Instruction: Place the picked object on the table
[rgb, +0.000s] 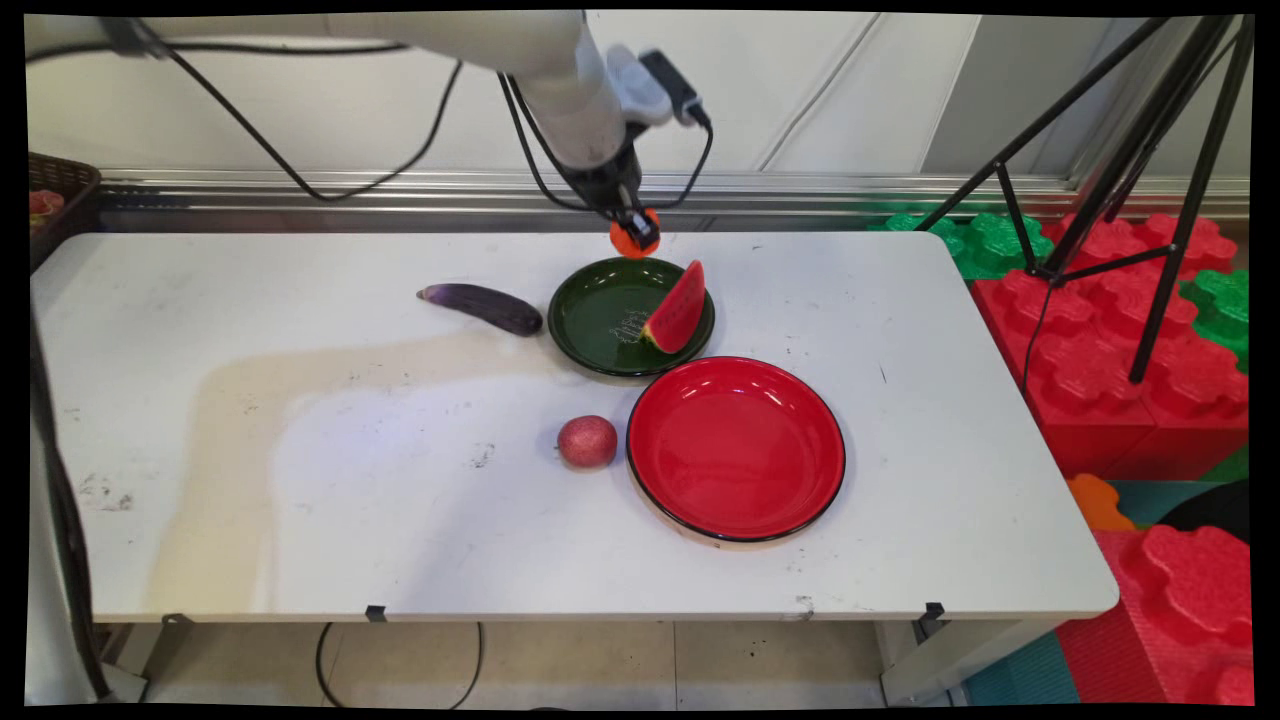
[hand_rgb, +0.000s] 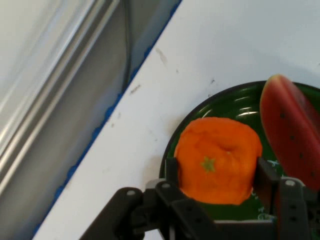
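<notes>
Worktop (rgb: 300, 480): white, stained and scuffed, rounded corners; carries all items below.

Red plate (rgb: 736, 447): the largest dish, black-rimmed, bare, toward the near right of centre; its far rim lies just beside the green plate.

Green plate (rgb: 600, 320): dark, smaller, behind the red plate; holds one item on its right side.

Eggplant (rgb: 482, 306): purple, lying lengthwise on the worktop, its thick end just beside the green plate's left rim.

Watermelon slice (rgb: 677, 310): red flesh, green rind, leaning on the green plate's right side; in the hand view it stands at the right edge, near the orange.

Gripper (rgb: 634, 232): black, hanging from the white arm above the green plate's far rim; fingers (hand_rgb: 267, 178) closed against either side of an orange.

Orange (hand_rgb: 219, 159): held off the surface over the far part of the green plate, stem end facing the hand camera.

Red round fruit (rgb: 587, 441): speckled, on the worktop just left of the red plate.
</notes>
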